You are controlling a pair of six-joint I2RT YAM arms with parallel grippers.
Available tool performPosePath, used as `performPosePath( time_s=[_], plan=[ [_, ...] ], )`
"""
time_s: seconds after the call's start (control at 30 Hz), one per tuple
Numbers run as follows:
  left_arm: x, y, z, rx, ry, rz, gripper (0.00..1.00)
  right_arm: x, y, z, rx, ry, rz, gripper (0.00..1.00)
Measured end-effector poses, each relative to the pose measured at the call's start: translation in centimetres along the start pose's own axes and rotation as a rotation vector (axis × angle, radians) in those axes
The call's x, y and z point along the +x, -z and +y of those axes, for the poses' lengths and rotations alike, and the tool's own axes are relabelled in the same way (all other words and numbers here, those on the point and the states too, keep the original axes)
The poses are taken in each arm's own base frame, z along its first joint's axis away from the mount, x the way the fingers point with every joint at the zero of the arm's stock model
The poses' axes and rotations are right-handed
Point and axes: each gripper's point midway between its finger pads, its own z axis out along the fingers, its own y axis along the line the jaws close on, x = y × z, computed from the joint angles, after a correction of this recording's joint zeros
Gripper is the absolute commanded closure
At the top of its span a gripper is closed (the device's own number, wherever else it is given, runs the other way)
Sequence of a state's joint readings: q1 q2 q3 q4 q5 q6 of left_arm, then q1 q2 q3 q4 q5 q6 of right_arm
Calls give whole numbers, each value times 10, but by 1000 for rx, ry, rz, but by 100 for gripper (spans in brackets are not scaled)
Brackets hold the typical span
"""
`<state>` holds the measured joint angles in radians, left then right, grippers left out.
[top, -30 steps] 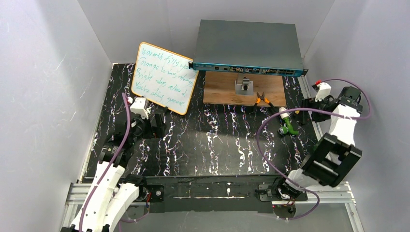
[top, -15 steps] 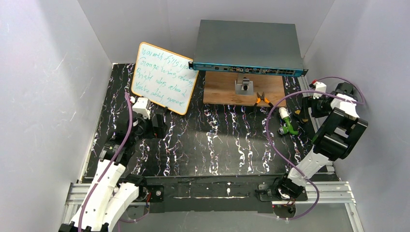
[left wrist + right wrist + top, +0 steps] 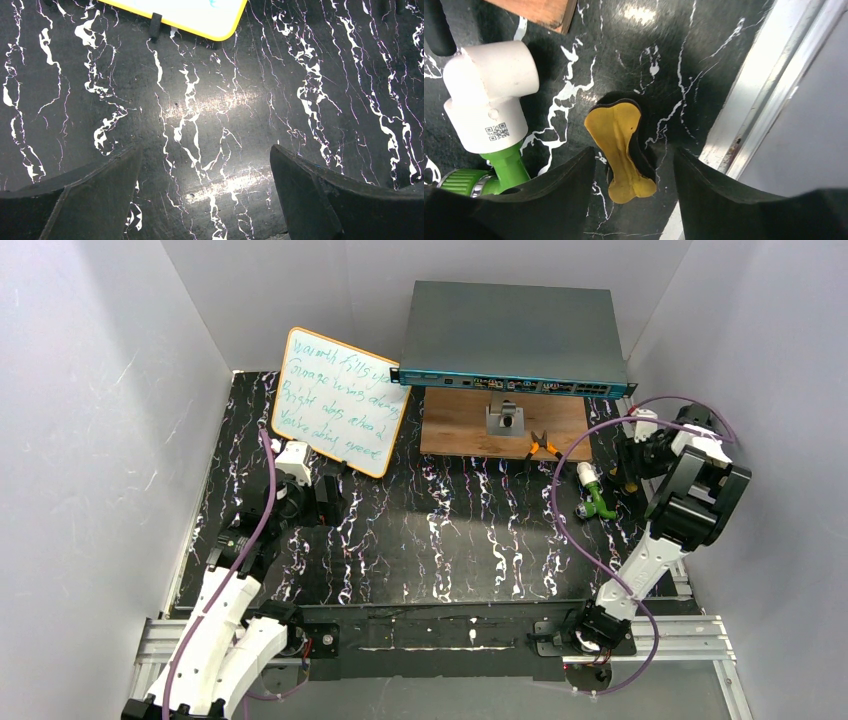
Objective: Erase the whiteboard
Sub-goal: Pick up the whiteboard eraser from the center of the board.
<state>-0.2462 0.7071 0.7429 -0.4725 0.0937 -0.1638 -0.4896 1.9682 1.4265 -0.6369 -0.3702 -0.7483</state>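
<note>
The whiteboard [image 3: 340,400], white with an orange-yellow rim and lines of green-blue handwriting, stands tilted at the back left; its lower corner [image 3: 200,12] shows in the left wrist view. My left gripper [image 3: 325,495] hovers just in front of it, open, with only the marbled mat between its fingers [image 3: 205,155]. At the far right my right gripper [image 3: 628,465] is down over a yellow-topped, black-backed eraser [image 3: 621,145] lying on the mat. Its jaws [image 3: 634,157] straddle the eraser's near end with a gap on each side, open.
A grey network switch [image 3: 510,335] sits at the back over a brown wooden board [image 3: 470,425] with a metal block and orange pliers [image 3: 543,447]. A white-and-green pipe fitting [image 3: 489,100] lies just left of the eraser. A metal rail [image 3: 754,85] runs close on the right.
The right arm has folded up and back, bringing its gripper down over the eraser, and its jaws have narrowed. The left arm has stayed in place.
</note>
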Motion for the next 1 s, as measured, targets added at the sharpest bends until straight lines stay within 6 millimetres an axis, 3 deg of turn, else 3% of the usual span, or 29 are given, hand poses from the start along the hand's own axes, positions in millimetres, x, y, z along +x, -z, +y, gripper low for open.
performPosePath(
  time_s=[0.17,0.3,0.4,0.47,0.57,0.63,0.7,0.83,0.93,1.0],
  plan=[
    [0,0,0,0,0,0,0,14,-6,5,-30,1,50,57],
    [0,0,0,0,0,0,1,20,-6,9,-49,4,73,86],
    [0,0,0,0,0,0,0,19,-4,10,-50,5,69,93],
    [-1,1,0,1,-1,-6,0,30,7,23,-44,-13,75,93],
    [-3,4,-1,3,-2,-22,0,34,54,36,36,-17,3,94],
    [-5,6,-1,5,-3,-34,0,38,78,63,42,23,-47,94],
    [-6,8,-2,7,-4,-42,0,39,84,76,25,51,-65,94],
    [-8,10,-2,9,-4,-53,1,43,97,136,-83,196,-80,93],
    [-7,10,-2,8,-4,-51,1,34,91,198,-222,395,-72,93],
    [-7,9,-1,3,-3,-46,1,28,84,254,-354,572,-59,93]
  ],
)
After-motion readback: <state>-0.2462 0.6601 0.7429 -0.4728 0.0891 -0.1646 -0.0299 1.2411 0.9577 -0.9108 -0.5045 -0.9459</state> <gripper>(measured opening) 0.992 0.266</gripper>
